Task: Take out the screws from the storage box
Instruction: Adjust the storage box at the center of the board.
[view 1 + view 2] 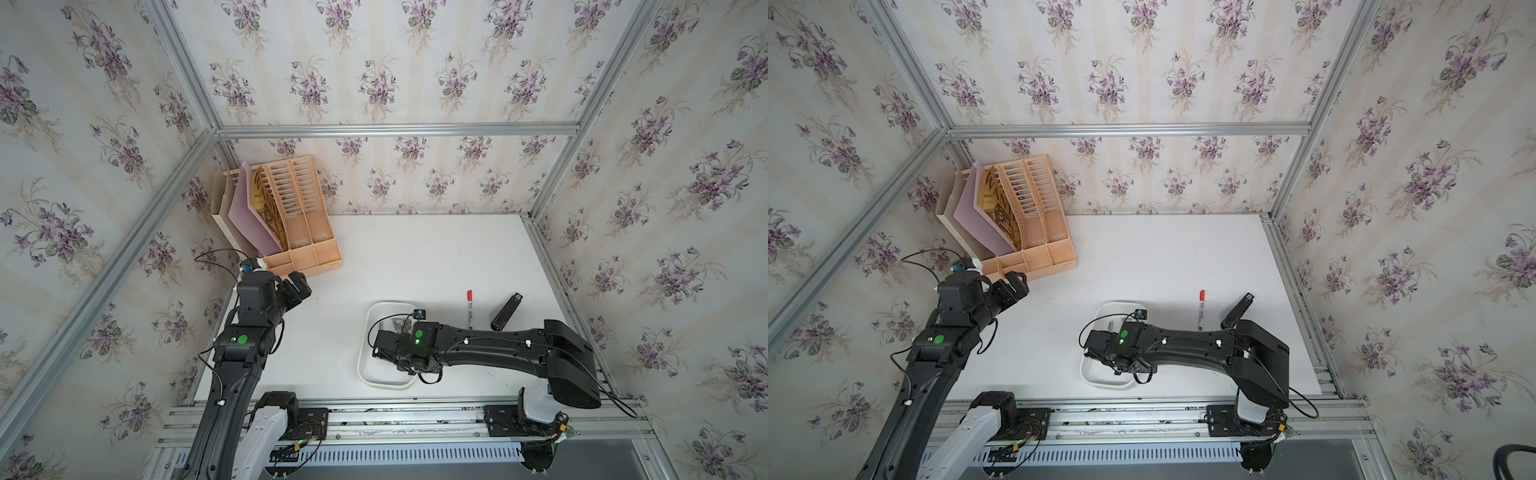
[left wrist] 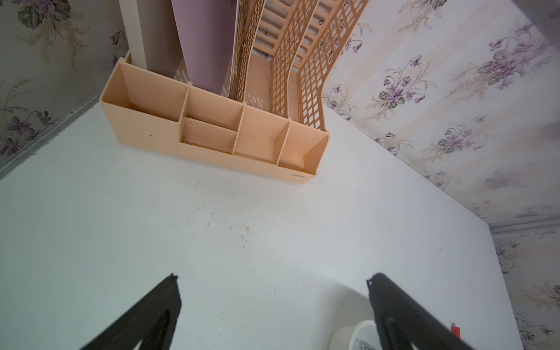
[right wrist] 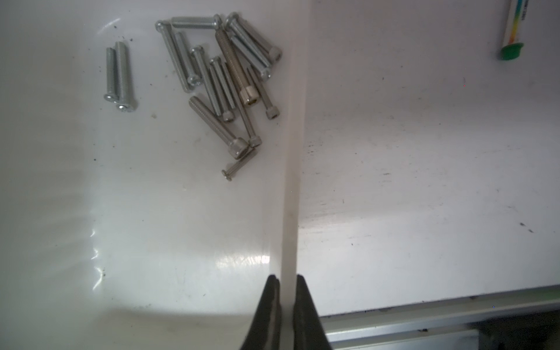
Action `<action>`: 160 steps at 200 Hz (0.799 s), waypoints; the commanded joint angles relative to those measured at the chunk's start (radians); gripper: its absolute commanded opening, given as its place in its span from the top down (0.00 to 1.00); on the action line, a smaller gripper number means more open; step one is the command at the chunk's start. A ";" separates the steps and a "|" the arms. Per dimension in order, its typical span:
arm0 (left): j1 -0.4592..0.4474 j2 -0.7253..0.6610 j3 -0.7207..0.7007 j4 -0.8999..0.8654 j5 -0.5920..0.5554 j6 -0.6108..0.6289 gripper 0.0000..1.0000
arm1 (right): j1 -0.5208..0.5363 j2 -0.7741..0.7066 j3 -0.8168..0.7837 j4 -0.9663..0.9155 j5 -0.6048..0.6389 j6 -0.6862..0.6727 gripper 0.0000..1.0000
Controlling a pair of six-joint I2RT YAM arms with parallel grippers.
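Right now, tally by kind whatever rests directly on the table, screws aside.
storage box: 1
file organiser: 1
marker pen: 1
black oblong object: 1
Total: 4

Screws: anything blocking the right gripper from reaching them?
Nothing visible. The right gripper is shut on the wall of the storage box; the screws lie uncovered on the box floor, with only bare floor between.

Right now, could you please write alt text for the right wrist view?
The right tool is shut on the rim of the white box. Inside it screws lie in a heap, two apart; a pen shows its green end on the table outside.
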 commanded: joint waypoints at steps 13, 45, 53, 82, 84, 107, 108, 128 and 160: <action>0.001 0.001 0.009 0.012 0.004 0.004 0.01 | 0.013 -0.029 0.033 -0.153 -0.068 0.002 1.00; 0.001 0.002 0.009 0.014 0.005 0.004 0.01 | 0.025 -0.031 0.138 -0.292 -0.055 -0.007 1.00; 0.001 0.004 0.009 0.013 0.006 0.003 0.01 | 0.026 -0.029 0.168 -0.327 -0.047 -0.013 1.00; 0.001 0.009 0.013 0.010 0.007 0.004 0.00 | 0.026 -0.030 0.188 -0.368 -0.028 -0.028 1.00; 0.001 0.009 0.013 0.009 0.008 0.004 0.00 | 0.025 -0.030 0.184 -0.367 -0.027 -0.028 1.00; 0.001 0.006 0.014 0.009 0.008 0.006 0.01 | 0.028 -0.038 0.136 -0.321 -0.009 -0.038 1.00; 0.001 0.006 0.014 0.009 0.008 0.005 0.01 | 0.028 -0.039 0.133 -0.318 -0.009 -0.040 1.00; 0.001 0.009 0.009 0.013 0.008 0.002 0.00 | 0.028 -0.073 0.047 -0.219 -0.030 -0.061 1.00; 0.001 0.017 0.013 0.011 0.011 0.005 0.01 | 0.032 -0.123 -0.074 -0.098 -0.071 -0.085 1.00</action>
